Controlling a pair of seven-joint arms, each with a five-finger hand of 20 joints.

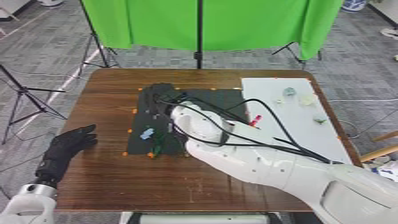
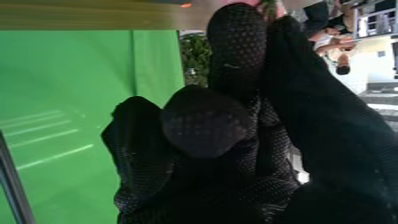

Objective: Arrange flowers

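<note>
Your right hand [image 1: 162, 95], over the dark mat [image 1: 142, 114], seems to pinch a pink flower [image 2: 280, 8] by thumb and fingertip, probably for control; your left hand [image 1: 67, 146] lies relaxed, open, left of the mat. Count one blue flower [image 1: 147, 133] on it, and rightward, four pale pieces [image 1: 290, 91], likely spaced for easy picking, and one red piece [image 1: 256, 120].

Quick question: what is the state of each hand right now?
Left hand: open, fingers relaxed.
Right hand: closed, seems to pinch a pink thing at the fingertips; I cannot tell what.

Lab, green backdrop [image 1: 151, 25], black tripod [image 1: 22, 90]
</note>
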